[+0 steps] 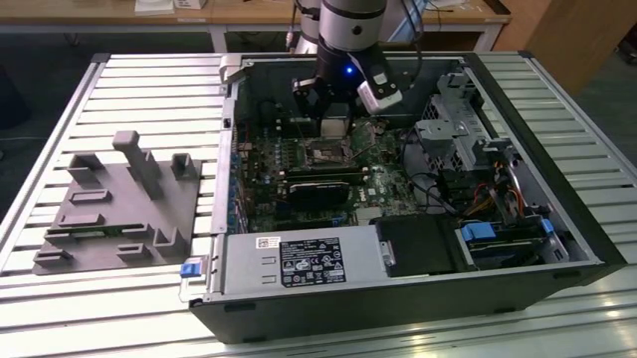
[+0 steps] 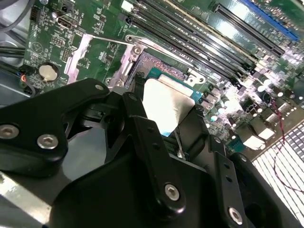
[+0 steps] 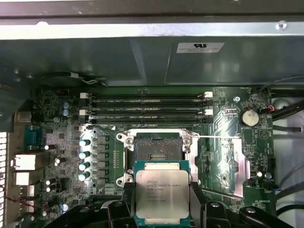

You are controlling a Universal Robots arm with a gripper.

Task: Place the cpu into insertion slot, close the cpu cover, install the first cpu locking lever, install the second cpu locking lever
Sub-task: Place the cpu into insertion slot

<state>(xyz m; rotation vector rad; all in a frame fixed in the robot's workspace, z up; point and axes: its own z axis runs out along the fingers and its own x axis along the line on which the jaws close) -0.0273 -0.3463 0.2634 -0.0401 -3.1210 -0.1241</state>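
While the gripper [image 1: 335, 123] hangs inside the case in the exterior view, the insertion slot [image 1: 327, 154] lies close beneath it. Second wrist view: it grips the cpu [image 2: 166, 107] by its edges. First wrist view: the cpu is just beside the slot, edges parallel, not seated.

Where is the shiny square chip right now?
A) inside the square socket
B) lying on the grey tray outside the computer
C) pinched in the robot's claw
C: in both wrist views the claw grips the cpu by its edges, while the insertion slot lies bare.
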